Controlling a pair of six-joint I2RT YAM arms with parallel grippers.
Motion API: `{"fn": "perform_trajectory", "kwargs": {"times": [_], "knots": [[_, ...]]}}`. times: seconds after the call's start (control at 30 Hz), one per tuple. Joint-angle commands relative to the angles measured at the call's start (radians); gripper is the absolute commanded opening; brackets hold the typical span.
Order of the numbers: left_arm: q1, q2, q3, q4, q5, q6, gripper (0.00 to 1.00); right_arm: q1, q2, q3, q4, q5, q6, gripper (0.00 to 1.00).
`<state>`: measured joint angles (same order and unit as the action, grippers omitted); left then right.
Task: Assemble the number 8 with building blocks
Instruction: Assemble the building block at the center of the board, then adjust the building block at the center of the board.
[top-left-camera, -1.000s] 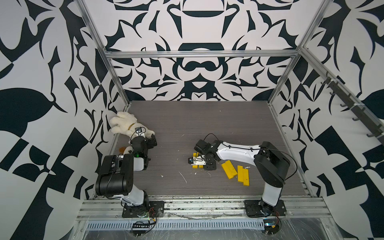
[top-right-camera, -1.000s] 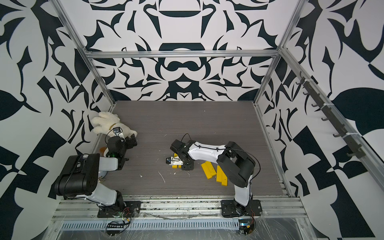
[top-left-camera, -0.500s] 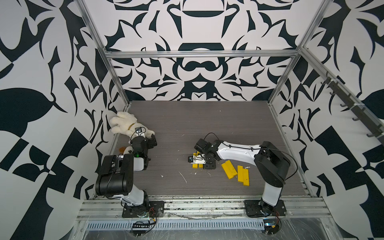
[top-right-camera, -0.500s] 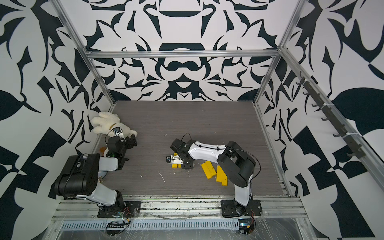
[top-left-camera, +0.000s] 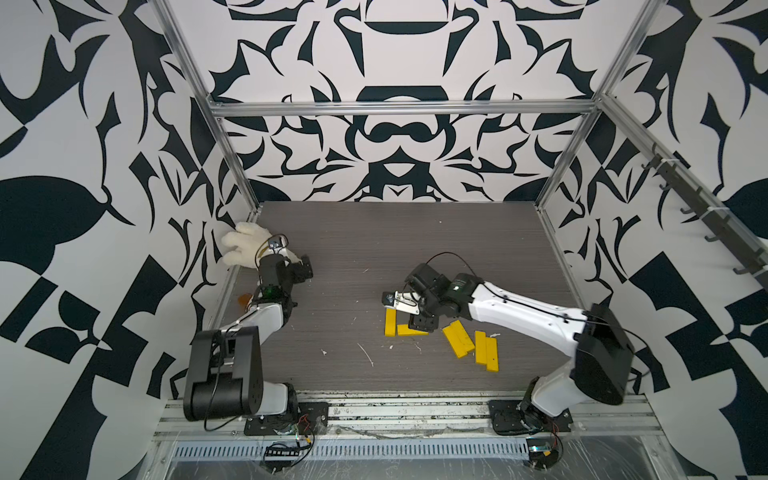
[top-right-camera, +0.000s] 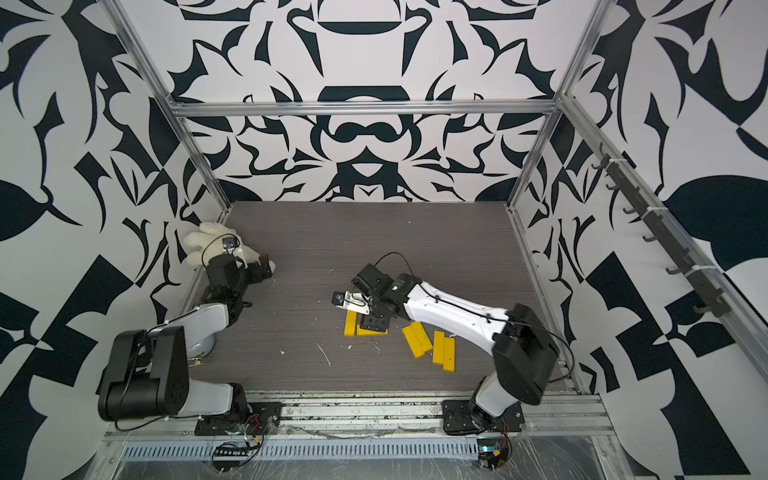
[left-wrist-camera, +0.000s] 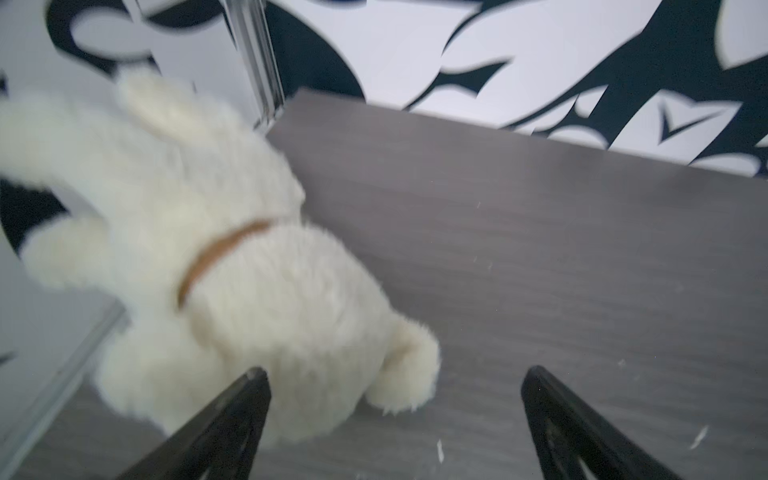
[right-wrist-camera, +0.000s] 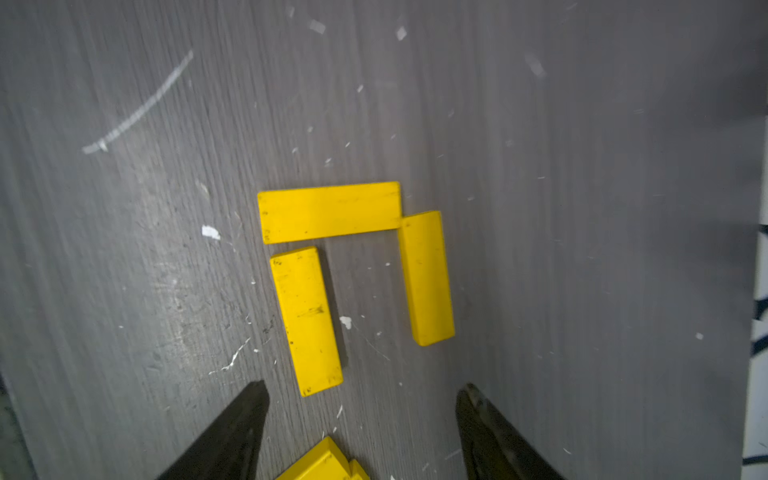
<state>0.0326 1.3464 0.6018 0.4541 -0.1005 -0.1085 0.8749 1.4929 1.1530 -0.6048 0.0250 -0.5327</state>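
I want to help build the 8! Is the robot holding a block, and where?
Nothing is held. Right fingers are open near the loose yellow blocks; left fingers are open.

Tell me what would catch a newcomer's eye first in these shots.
Three bright yellow bars form an open-ended frame on the grey table just ahead of the open right gripper, with spare bars loose nearby. A white plush toy lies at the table's edge by the open left gripper, and bold black-and-white patterned walls enclose everything.
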Motion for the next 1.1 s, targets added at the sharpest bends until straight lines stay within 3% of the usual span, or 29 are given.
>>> {"fn": "perform_trajectory", "kwargs": {"times": [0.0, 0.17, 0.33, 0.43, 0.53, 0.73, 0.93, 1.07], "knots": [[-0.077, -0.158, 0.056, -0.246, 0.057, 0.001, 0.99, -0.053, -0.166, -0.042, 0.015, -0.056, 0.078, 0.73], [-0.224, -0.247, 0.102, -0.466, 0.054, 0.01, 0.99, -0.064, -0.371, -0.308, 0.122, 0.048, 0.092, 0.71], [-0.403, -0.228, 0.122, -0.624, -0.106, -0.011, 0.99, -0.065, -0.472, -0.393, 0.161, 0.034, 0.22, 0.71], [-0.46, -0.184, 0.14, -0.699, -0.16, -0.047, 0.99, -0.065, -0.455, -0.394, 0.144, 0.071, 0.221, 0.71], [-0.547, -0.128, 0.168, -0.786, -0.287, -0.059, 0.99, -0.065, -0.395, -0.382, 0.178, 0.158, 0.22, 0.7], [-0.693, -0.025, 0.227, -0.935, -0.389, -0.133, 0.99, -0.065, -0.342, -0.353, 0.288, 0.132, 0.226, 0.7], [-0.748, 0.015, 0.263, -1.051, -0.403, -0.273, 0.99, -0.065, -0.272, -0.304, 0.272, 0.126, 0.205, 0.7], [-0.768, 0.012, 0.249, -1.046, -0.336, -0.416, 0.99, -0.065, -0.257, -0.305, 0.274, 0.084, 0.187, 0.69]]}}
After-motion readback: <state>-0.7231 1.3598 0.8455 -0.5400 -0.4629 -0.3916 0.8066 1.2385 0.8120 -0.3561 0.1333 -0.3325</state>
